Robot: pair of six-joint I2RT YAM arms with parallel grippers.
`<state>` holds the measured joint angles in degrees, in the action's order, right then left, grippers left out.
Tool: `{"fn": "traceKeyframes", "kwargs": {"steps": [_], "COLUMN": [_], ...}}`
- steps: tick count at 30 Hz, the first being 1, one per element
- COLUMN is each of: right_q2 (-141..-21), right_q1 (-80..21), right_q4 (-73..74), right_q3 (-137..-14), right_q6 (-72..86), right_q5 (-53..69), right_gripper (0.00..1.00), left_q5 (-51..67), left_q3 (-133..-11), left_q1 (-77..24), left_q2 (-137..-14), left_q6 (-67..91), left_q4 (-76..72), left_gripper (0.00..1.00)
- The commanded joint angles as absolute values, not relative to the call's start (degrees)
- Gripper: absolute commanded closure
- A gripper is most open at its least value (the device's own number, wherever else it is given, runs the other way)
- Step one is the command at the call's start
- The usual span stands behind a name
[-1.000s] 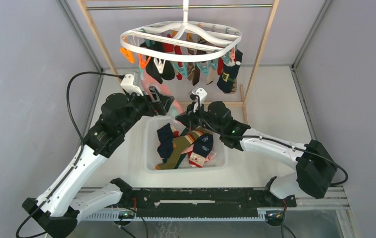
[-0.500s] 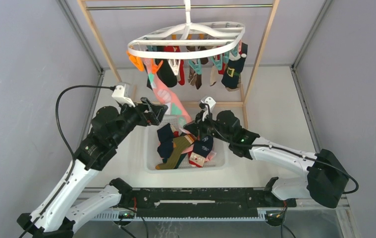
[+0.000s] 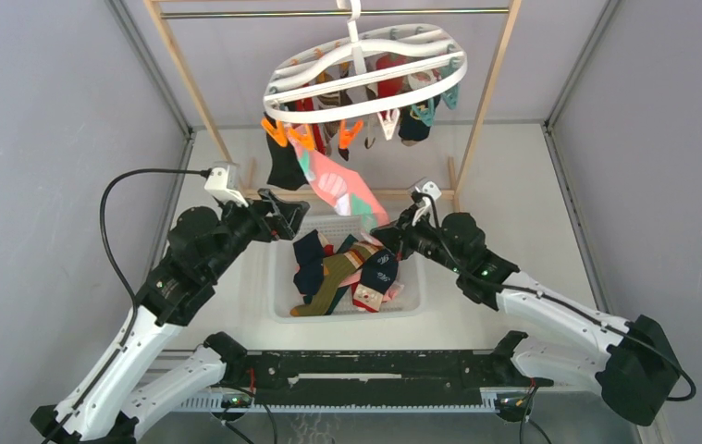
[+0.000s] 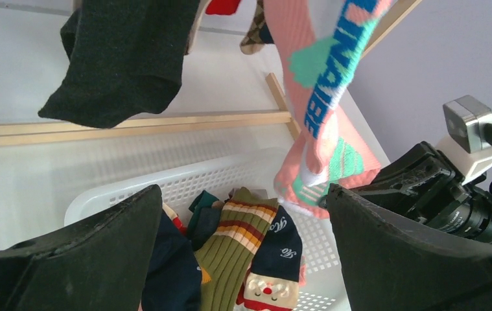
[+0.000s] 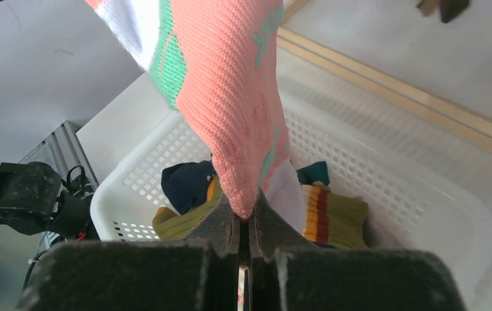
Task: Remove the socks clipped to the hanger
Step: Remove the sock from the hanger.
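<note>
The white hanger [image 3: 365, 69] hangs tilted from the rack's top rail, with several socks [image 3: 393, 88] clipped under it. A salmon pink sock [image 3: 338, 185] with teal patches stretches taut from an orange clip [image 3: 302, 139] down over the basket. My right gripper [image 3: 377, 232] is shut on its toe. The right wrist view shows the pink sock [image 5: 230, 97] pinched between the right gripper's [image 5: 248, 214] jaws. My left gripper [image 3: 289, 218] stands open to the left of the sock, holding nothing. In the left wrist view the left gripper [image 4: 243, 259] frames the basket, with the pink sock [image 4: 324, 97] up right.
A white mesh basket [image 3: 412, 301] below both grippers holds several loose socks, among them an olive striped one [image 4: 236, 246]. A black sock [image 4: 123, 58] hangs at the hanger's left side. The wooden rack frame [image 3: 190, 83] stands behind, its low bar [image 4: 133, 126] just beyond the basket.
The right gripper has drawn right and toward the near edge with the pink sock, pulling it taut. The hanger has swung right and tilted. The left gripper has backed off to the left.
</note>
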<state>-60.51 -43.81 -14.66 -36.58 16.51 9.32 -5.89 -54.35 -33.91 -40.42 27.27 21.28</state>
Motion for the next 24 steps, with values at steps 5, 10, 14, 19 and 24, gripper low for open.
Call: {"fn": "traceKeyframes", "kwargs": {"steps": [5,10,14,19,24], "right_q2": [-54.51,-52.03,-50.17,-48.21,-46.67], "right_q1": [-38.08,-34.66,-31.71,-27.79,-24.87], "right_q4": [-13.34,-12.29,-11.51,-10.59,-9.99], "right_q3": [-33.89,-32.34,-31.29,-29.97,-28.74], "right_q6": [17.52,17.57,17.5,17.36,17.21], "right_q5": [12.08,13.6,14.93,16.74,18.21], "right_gripper": [1.0,1.0,1.0,1.0,1.0], "left_q5": [-6.31,-6.15,-5.94,-5.96,-6.09], "left_q3": [-53.11,-53.03,-53.05,-53.07,-53.04], "left_q1": [-34.1,-34.1,-34.18,-34.25,-34.36], "left_q2": [-39.08,-39.02,-39.02,-38.96,-39.02], "left_q6": [28.39,28.56,28.64,28.66,28.61], "left_q4": [20.3,20.44,20.45,20.48,20.57], "left_gripper": [0.0,0.0,0.0,0.0,0.0]}}
